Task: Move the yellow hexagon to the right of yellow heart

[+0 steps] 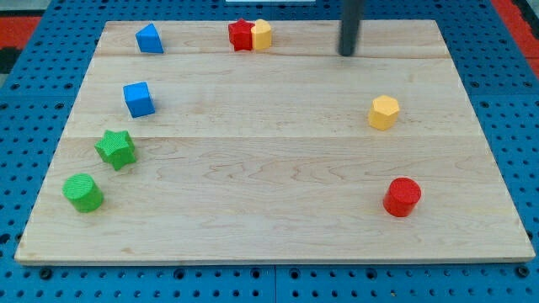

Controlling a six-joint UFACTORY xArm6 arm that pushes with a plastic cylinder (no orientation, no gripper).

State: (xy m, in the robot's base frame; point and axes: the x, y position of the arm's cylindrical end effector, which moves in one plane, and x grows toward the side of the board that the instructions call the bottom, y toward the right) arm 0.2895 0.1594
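Note:
The yellow hexagon [383, 112] lies at the board's right side, a little above mid-height. The yellow heart [262, 34] sits at the top centre, touching the right side of a red star [241, 35]. My tip [347, 53] stands near the top edge, right of the heart and up and to the left of the hexagon, touching neither.
A blue block with a peaked top [149, 39] is at the top left, a blue cube [139, 99] below it. A green star [116, 149] and green cylinder [82, 193] are at the lower left. A red cylinder [402, 197] is at the lower right. The wooden board [269, 227] sits on blue pegboard.

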